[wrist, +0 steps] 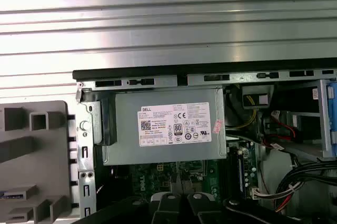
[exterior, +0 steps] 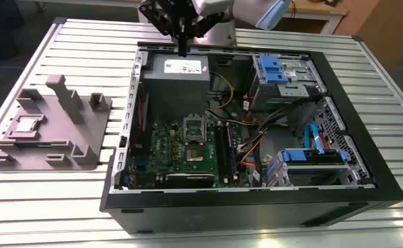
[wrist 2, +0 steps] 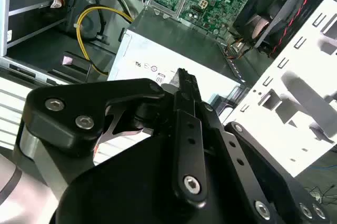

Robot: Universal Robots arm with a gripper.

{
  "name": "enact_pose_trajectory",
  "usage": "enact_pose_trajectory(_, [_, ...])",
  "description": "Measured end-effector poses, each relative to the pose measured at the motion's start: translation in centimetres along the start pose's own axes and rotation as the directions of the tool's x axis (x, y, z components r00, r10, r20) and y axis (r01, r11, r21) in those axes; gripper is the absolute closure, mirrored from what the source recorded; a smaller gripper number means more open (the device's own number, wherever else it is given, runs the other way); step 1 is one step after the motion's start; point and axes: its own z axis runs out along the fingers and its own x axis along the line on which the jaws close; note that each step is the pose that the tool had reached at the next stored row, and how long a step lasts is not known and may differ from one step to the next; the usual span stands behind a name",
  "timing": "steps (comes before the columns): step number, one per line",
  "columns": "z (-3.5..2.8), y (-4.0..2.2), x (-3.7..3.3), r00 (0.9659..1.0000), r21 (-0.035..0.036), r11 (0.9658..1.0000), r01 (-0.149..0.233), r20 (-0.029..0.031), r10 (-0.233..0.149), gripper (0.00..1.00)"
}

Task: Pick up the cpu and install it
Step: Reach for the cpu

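Claw (exterior: 183, 50) shut on nothing: my two black fingers are pressed together, pointing straight down from the wrist, with the linkages splayed out to either side above them. In the exterior view I hang at twelve o'clock, and my pale arm (exterior: 223, 11) rises behind. In the second wrist view the fingertips (wrist 2: 185, 84) stand over the labelled face of the power supply (wrist 2: 158, 58), the thing nearest to me.

That grey box fills the eleven o'clock corner of the open computer case (exterior: 257, 213), which lies on its side with the open face up on the slatted metal desk (exterior: 50, 206). In the first wrist view the power supply (wrist: 166, 129) sits just inside the case's black rim. Beyond it, toward six o'clock in the exterior view, lies the green motherboard (exterior: 166, 155) with the socket (exterior: 195, 153) near its middle. A yellow cable (wrist 2: 84, 34) loops beside the supply. One drive cage with blue tabs (exterior: 279, 71) sits at one o'clock in the case, and another (exterior: 312, 156) at four o'clock. A tangle of cables (exterior: 257, 139) runs between them.

At nine o'clock on the desk and just beside the case wall, is the grey plastic fixture (exterior: 63, 142). The cpu (exterior: 26, 125) lies flat in a recess on its nine o'clock side, well apart from my claw.
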Motion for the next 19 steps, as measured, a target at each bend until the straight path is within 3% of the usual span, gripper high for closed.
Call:
enact_pose_trajectory(9, [0.0,-0.01,0.13,1.0,0.0,1.0,0.0,0.0,0.0,0.9])
enact_pose_trajectory(11, [0.03,-0.04,0.53,1.0,0.0001,1.0,0.0,-0.0004,0.0,0.9])
enact_pose_trajectory(19, [0.04,-0.06,0.73,1.0,0.0,1.0,0.0,-0.0004,0.0,0.9])
